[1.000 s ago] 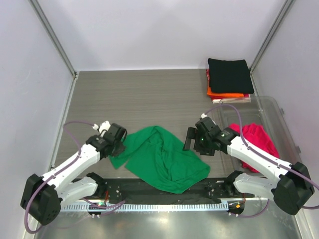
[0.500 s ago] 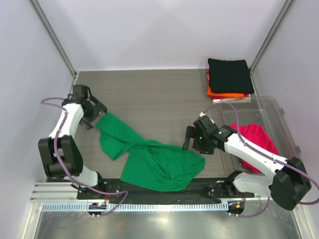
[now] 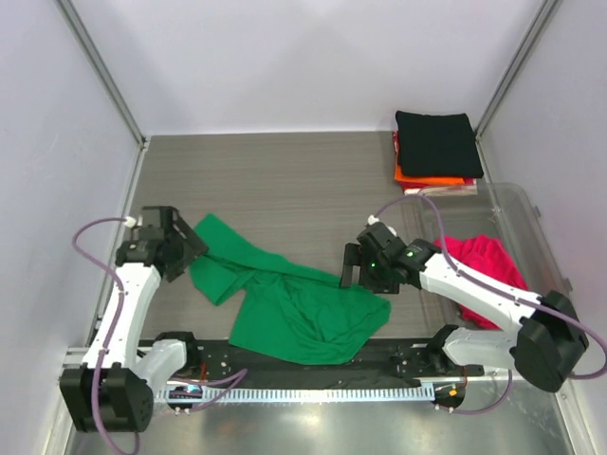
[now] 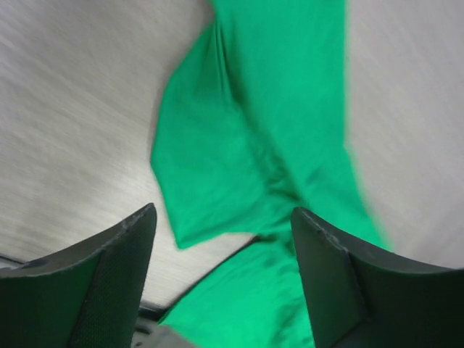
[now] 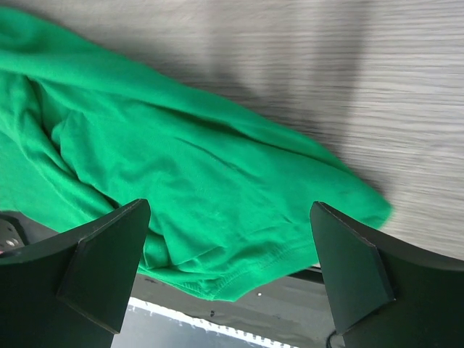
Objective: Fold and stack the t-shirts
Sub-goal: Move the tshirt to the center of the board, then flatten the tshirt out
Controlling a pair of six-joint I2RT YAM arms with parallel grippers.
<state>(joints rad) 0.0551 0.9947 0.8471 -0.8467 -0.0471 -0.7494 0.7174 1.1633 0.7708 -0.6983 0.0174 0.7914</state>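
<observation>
Green t-shirt (image 3: 294, 313) (rumpled) on grey wood-grain table (image 3: 285, 180) between pale walls (image 3: 285, 57)

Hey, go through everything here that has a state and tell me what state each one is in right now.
green t-shirt: unfolded, rumpled on the table.
black t-shirt: folded, topmost in the far right corner.
orange t-shirt: folded, under the black t-shirt.
pink t-shirt: crumpled in the clear bin.
left claw: open, empty, over the green t-shirt.
right claw: open, empty, over the green t-shirt.

The loose t-shirt (image 3: 303, 313) was plain bright green; the top t-shirt (image 3: 436, 142) black; the next t-shirt (image 3: 432, 179) orange; the desk (image 3: 285, 180) grey woodgrain.
</observation>
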